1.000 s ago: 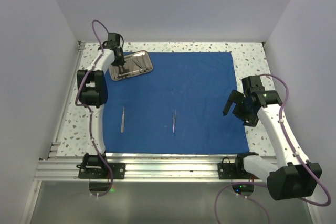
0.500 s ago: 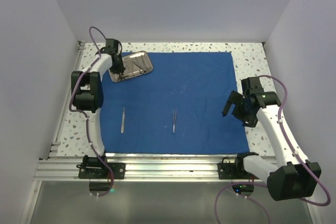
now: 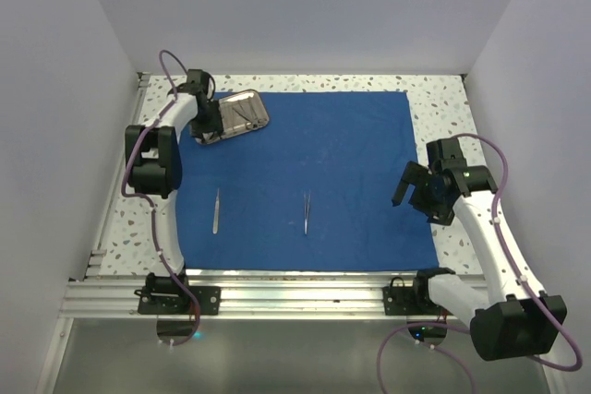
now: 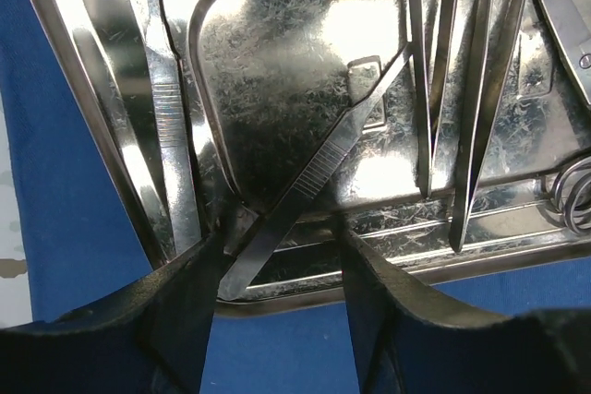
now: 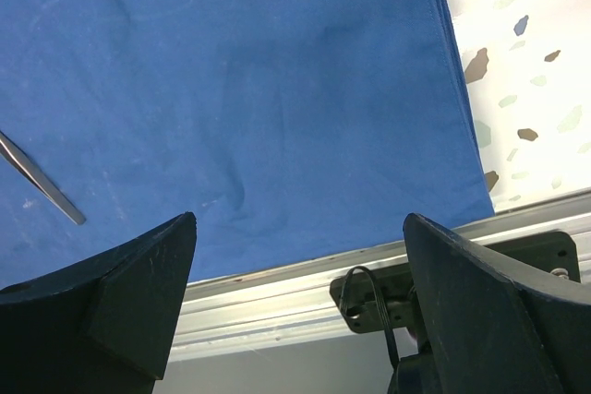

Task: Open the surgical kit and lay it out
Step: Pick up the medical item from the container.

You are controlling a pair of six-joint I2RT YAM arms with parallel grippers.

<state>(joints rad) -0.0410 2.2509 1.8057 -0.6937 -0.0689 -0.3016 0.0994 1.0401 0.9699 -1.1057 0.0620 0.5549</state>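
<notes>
L claw [image 4: 277,260], open & empty, straddles near end of ribbed instrument [image 4: 319,168] lying diagonally in tray [image 4: 443,269] at far-left corner of cloth [image 3: 323,163]; R claw [image 5: 295,223], open & empty, well apart.

Stretches the left arm [image 3: 175,115] up the left side of the overhead frame, elbow folded, with the left gripper [image 3: 211,132] tipped down at upper left, fingers [image 4: 185,311] parted. Holds the right arm [image 3: 485,220] bent at right, with the right gripper [image 3: 403,193] aimed leftward, fingers [image 5: 120,292] spread wide.
</notes>
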